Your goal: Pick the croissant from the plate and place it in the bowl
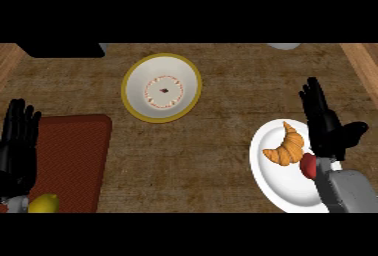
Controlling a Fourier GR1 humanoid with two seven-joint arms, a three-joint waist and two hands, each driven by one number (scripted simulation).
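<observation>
A golden croissant (286, 146) lies on a white plate (275, 185) at the right of the counter. A red piece (308, 166) sits on the same plate beside it, partly under my right wrist. My right hand (325, 125) is just right of the croissant, fingers straight and pointing away from me, holding nothing. The bowl (162, 87), white with a yellow rim and a red dotted ring inside, stands at the upper middle. My left hand (18, 145) rests open at the left edge, fingers up.
A dark red mat (74, 160) lies at the left, with a yellow lemon (44, 203) at its lower corner. A black object (63, 49) sits at the upper left edge. Bare brown counter (214, 165) lies between bowl and plate.
</observation>
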